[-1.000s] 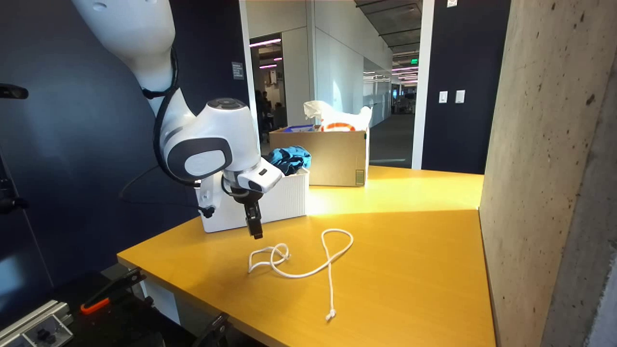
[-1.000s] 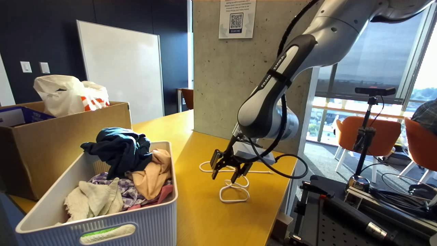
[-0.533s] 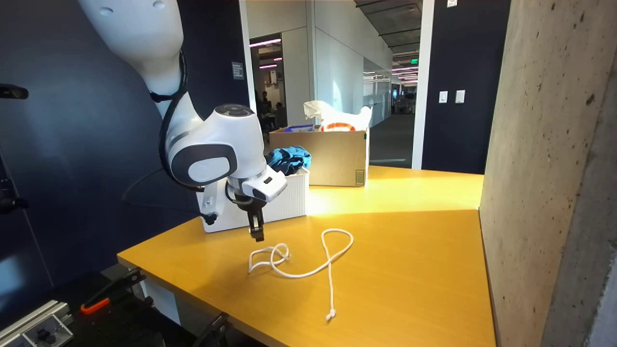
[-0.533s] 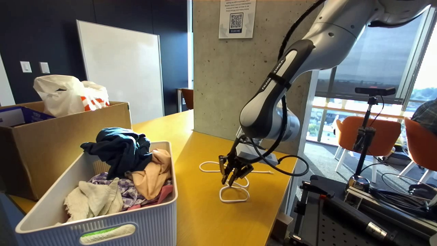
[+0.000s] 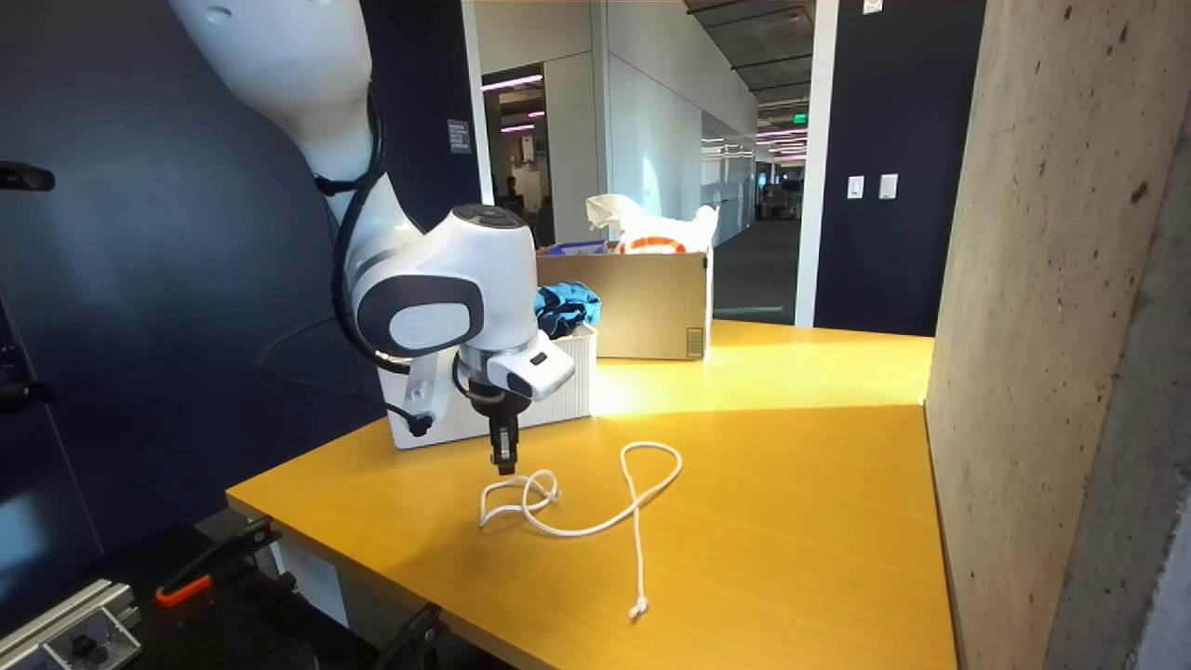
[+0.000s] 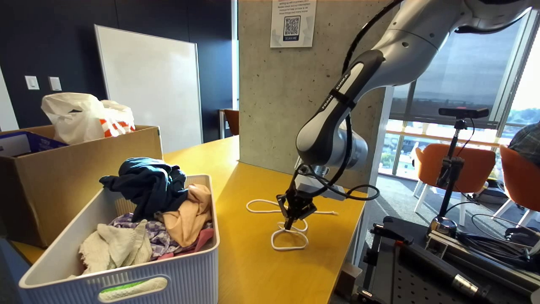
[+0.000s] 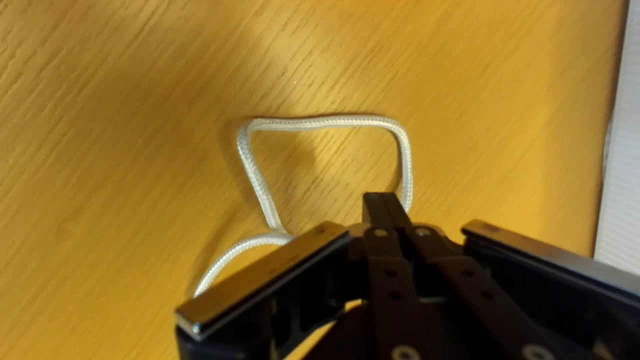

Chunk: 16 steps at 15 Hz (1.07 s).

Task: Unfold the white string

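The white string lies on the table in loose curves, seen in an exterior view (image 5: 577,534) with a crossed loop at its far right and a knotted end toward the front. A smaller tangle of the string (image 6: 289,248) is beneath my gripper (image 6: 288,226). In the wrist view the gripper (image 7: 386,200) is shut, its two fingertips pressed together with nothing between them. The string (image 7: 325,123) forms a boxy loop there. One side of the loop passes behind the fingertips, and part is hidden under the gripper. The tips appear to hover above the string.
A white ribbed bin (image 6: 190,274) full of cloths stands on the yellow table (image 5: 791,540), close to the arm. Its wall (image 7: 622,200) edges the wrist view. Behind it is a cardboard box (image 5: 633,307) with plastic bags. A concrete pillar (image 5: 1051,279) borders the table.
The gripper's fingers have come together from wide apart. The arm has shifted slightly, right and down in an exterior view, over the tangle. The string has kept its shape.
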Each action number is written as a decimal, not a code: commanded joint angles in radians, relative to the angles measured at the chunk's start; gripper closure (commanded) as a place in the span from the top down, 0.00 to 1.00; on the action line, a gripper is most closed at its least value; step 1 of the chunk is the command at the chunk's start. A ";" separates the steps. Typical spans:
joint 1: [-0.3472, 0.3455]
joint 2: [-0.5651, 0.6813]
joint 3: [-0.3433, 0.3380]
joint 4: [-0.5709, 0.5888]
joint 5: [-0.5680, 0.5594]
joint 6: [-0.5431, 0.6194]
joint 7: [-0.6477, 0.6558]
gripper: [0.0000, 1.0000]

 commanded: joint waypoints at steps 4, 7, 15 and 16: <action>0.111 0.015 -0.129 0.069 0.009 -0.117 0.035 0.00; 0.151 0.027 -0.169 0.100 0.005 -0.156 0.053 0.00; 0.188 0.099 -0.224 0.191 0.001 -0.228 0.077 0.00; 0.191 0.109 -0.231 0.203 -0.001 -0.235 0.081 0.00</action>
